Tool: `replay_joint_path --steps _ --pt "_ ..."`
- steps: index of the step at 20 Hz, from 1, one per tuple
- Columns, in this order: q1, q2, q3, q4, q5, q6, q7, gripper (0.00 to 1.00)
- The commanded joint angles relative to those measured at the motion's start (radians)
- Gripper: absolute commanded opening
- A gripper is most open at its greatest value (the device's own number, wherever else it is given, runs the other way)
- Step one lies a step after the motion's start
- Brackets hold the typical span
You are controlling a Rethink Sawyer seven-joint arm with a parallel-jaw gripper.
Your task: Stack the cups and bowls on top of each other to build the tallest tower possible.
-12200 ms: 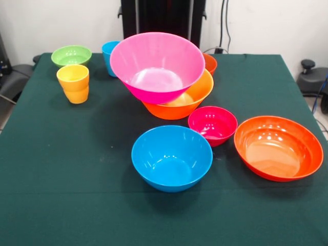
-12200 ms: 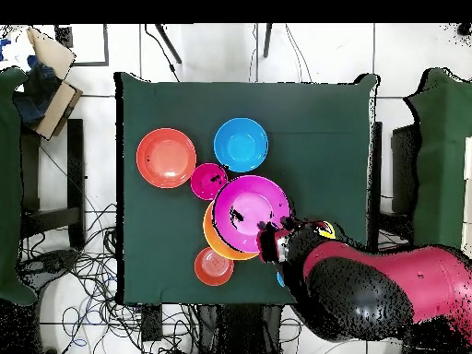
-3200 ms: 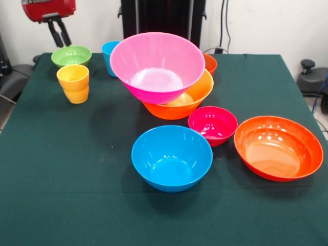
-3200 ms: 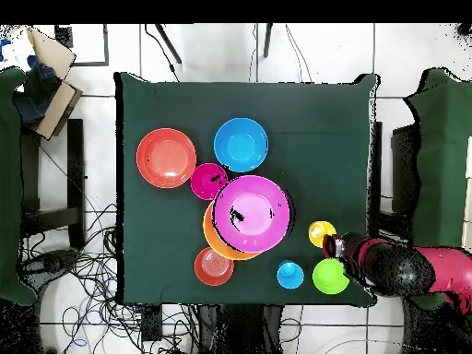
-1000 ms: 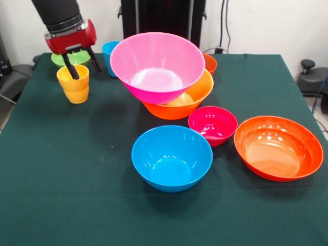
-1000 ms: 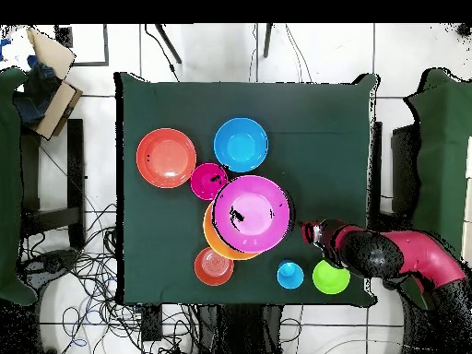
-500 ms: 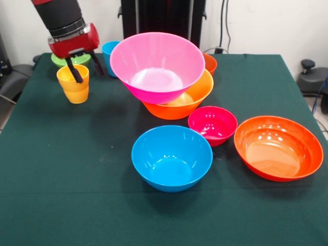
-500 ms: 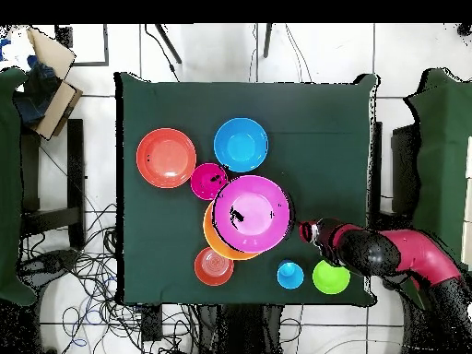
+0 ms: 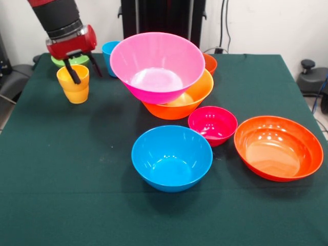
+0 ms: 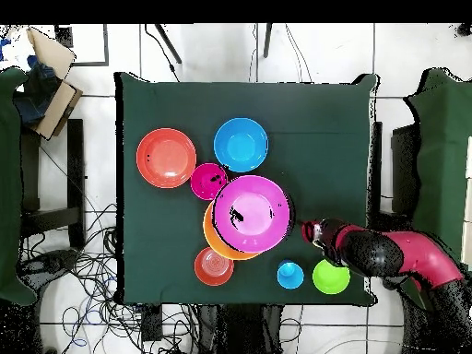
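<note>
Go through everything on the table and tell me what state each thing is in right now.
Claw: open, one finger at the rim of the yellow cup.
Yellow cup: upright.
Pink bowl: tilted, nested in the orange bowl.
Blue bowl: upright, empty.
Magenta bowl: upright, empty.
Red-orange bowl: upright, empty.
Blue cup: upright.

A big glossy pink plastic bowl (image 9: 157, 65) is seen tilted inside a big orange plastic bowl (image 9: 193, 99). The red and black gripper (image 9: 84, 67) is spread open, one finger (image 9: 73, 73) placed at the rim of a yellow-orange plastic cup (image 9: 74, 84).
</note>
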Motion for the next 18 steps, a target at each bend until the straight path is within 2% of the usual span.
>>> replay_joint_path --steps 1,3,5,8,9,12,18 --pt "-0.051 -0.102 0.023 0.016 0.033 0.087 -0.312 1.0" --pt "-0.071 -0.125 0.041 0.034 0.054 0.102 -0.323 1.0" --pt "-0.069 -0.09 0.025 0.024 0.032 0.079 -0.329 1.0" --pt "-0.048 0.03 -0.035 -0.021 -0.068 -0.02 -0.326 1.0" --pt "-0.048 0.044 -0.041 -0.022 -0.085 -0.04 -0.321 1.0" --pt "-0.068 0.055 -0.054 0.003 -0.126 -0.091 -0.292 1.0" --pt "-0.086 0.076 -0.059 0.001 -0.151 -0.102 -0.295 1.0"
